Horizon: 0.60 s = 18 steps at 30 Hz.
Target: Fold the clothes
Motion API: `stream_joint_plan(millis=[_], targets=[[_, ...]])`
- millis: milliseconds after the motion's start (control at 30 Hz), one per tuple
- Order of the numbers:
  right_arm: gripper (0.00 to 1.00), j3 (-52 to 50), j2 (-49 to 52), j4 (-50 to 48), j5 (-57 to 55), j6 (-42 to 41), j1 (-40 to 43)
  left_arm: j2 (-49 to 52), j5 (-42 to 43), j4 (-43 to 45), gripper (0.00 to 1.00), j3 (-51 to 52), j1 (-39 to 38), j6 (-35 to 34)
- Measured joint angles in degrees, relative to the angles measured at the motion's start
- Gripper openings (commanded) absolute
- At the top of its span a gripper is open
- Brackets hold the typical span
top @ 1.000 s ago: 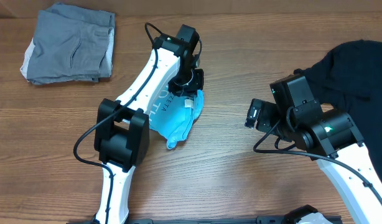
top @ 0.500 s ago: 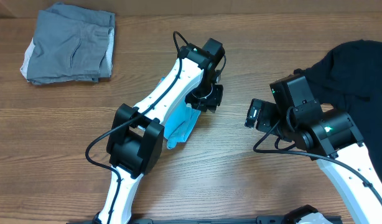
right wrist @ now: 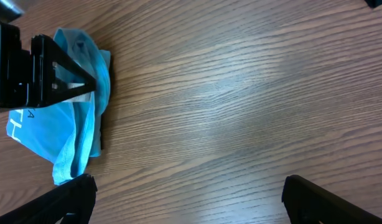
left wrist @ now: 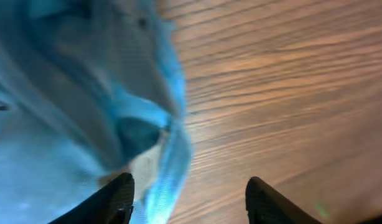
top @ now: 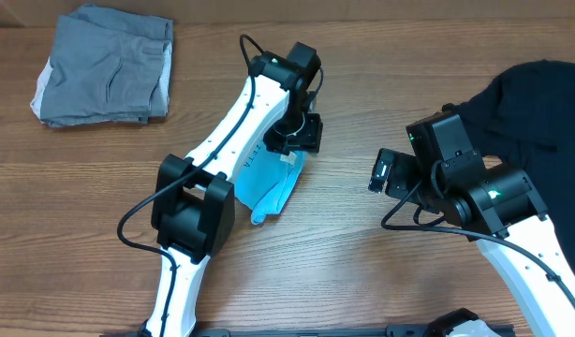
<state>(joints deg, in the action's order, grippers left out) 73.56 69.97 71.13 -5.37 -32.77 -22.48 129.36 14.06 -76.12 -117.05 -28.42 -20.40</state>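
On the table (top: 362,271), centre, light blue T-shirt (top: 273,192) lies crumpled, its top edge below left gripper (left wrist: 191,190), fingers spread, pinching nothing. Likely a mid-fold regrasp; next needs a clean edge pinch. Nearby right gripper (right wrist: 188,190) spread wide, empty. Counts: one blue shirt, one black T-shirt (top: 531,103), one folded grey garment (top: 105,65).

Lettered tee (top: 273,187) bunched under L gripper (top: 299,148), folded pile (top: 105,65) far to its left, plain tee (top: 531,103) right-rear of R gripper (top: 377,173).

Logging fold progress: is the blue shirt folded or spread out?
Bunched, not spread: the blue shirt lies in a crumpled, layered heap; no neat fold shows.
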Motion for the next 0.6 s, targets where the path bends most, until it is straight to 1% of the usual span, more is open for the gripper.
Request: stream_joint_plan(millis=[100, 233, 600], targets=[[1.00, 0.00, 0.00, -0.02, 0.00, 0.00, 0.00, 0.00, -1.62, 0.20, 0.61, 0.24, 0.00, 0.00], [1.00, 0.00, 0.00, 0.00, -0.02, 0.00, -0.02, 0.00, -2.78, 2.62, 0.61, 0.94, -0.35, 0.02], [1.00, 0.00, 0.00, -0.02, 0.00, 0.02, -0.02, 0.04, -2.75, 8.28, 0.61, 1.57, -0.66, -0.04]])
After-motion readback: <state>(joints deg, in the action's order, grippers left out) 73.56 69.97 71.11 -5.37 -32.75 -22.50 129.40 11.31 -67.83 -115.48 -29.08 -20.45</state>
